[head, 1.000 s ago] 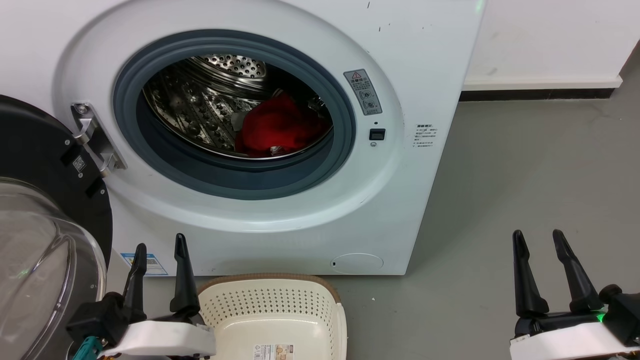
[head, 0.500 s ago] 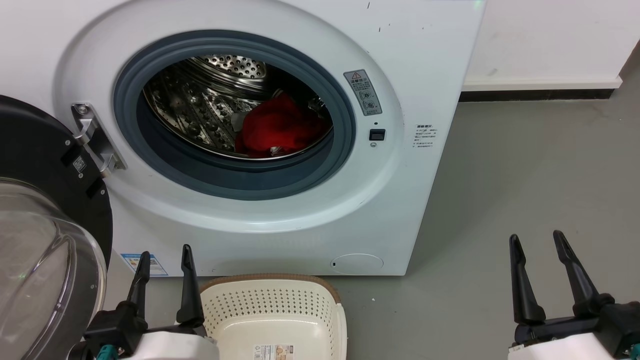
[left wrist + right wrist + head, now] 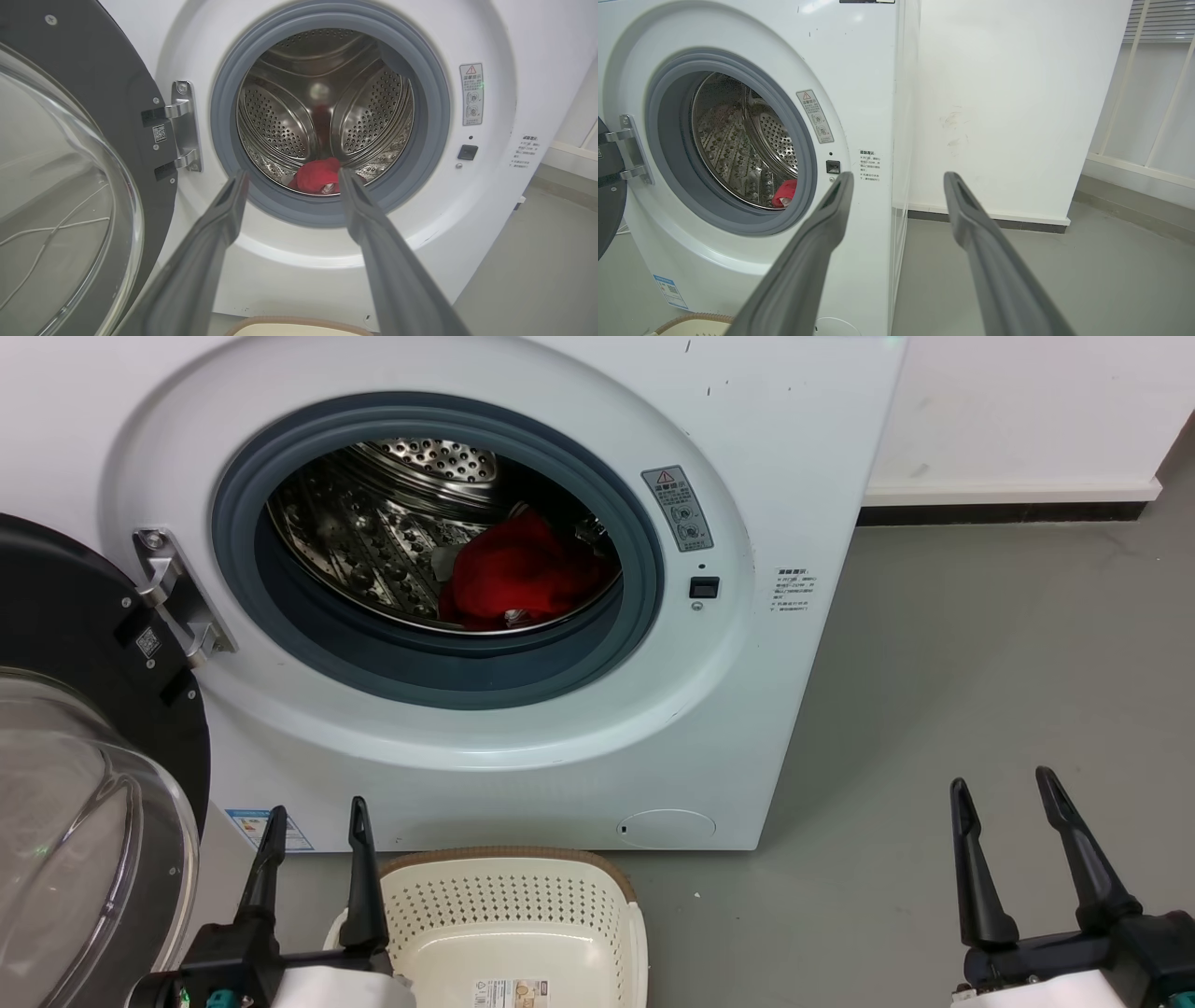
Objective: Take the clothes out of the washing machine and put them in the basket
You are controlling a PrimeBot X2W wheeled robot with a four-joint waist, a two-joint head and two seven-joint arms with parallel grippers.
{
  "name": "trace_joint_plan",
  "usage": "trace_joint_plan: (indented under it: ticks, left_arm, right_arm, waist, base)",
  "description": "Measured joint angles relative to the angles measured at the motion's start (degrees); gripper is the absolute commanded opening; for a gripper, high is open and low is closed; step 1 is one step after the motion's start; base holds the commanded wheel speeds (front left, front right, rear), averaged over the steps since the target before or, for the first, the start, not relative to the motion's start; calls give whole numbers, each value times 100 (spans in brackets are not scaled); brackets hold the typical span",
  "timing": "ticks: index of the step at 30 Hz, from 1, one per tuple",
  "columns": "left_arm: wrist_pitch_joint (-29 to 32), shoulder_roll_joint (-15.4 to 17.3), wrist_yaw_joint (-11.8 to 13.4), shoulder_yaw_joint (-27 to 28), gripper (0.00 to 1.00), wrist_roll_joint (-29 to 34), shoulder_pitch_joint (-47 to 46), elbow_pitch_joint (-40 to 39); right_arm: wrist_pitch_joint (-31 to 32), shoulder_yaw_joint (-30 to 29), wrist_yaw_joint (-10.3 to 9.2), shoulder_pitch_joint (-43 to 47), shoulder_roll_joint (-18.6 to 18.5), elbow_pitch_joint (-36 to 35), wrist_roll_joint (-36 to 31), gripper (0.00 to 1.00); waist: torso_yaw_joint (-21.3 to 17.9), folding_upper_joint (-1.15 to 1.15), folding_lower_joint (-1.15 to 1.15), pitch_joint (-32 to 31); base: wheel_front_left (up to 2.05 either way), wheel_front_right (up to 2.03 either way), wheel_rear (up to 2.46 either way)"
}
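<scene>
A grey floor (image 3: 980, 644) runs back to a plain white wall (image 3: 1027, 411). Against the wall stands a large white front-loading washing machine (image 3: 803, 448), its black-framed glass door (image 3: 65, 616) swung open to the left.

The task looks barely begun. The bright red soft fabric garment (image 3: 523, 574) lies low in the perforated steel drum (image 3: 373, 532), toward the right of the grey rubber-rimmed porthole (image 3: 653, 569), and neither arm touches it. The small cream perforated plastic basket (image 3: 504, 852) with a brown rim sits on the floor just in front of the machine. No cloth shows in the part of it that is visible.

The left pincer (image 3: 317, 807) hovers just beside the basket's left edge, fingers spread and holding nothing. The right pincer (image 3: 1002, 779), well off to the right over bare floor, is likewise spread and empty.

Reaching in, gripping, lifting out and dropping are all left to do.

Counted: one machine, one door, one basket, one red garment showing, two pincers.
</scene>
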Motion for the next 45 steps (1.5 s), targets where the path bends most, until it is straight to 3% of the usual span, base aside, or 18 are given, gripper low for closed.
trace_joint_plan:
  ticks: [45]
  left_arm:
    - [-66, 0, 31, 4, 100, 354, 59, 112]
  right_arm:
    - [-65, -4, 1, 115, -4, 275, 47, 100]
  waist:
    - [7, 0, 0, 1]
  base:
    - [0, 0, 0]
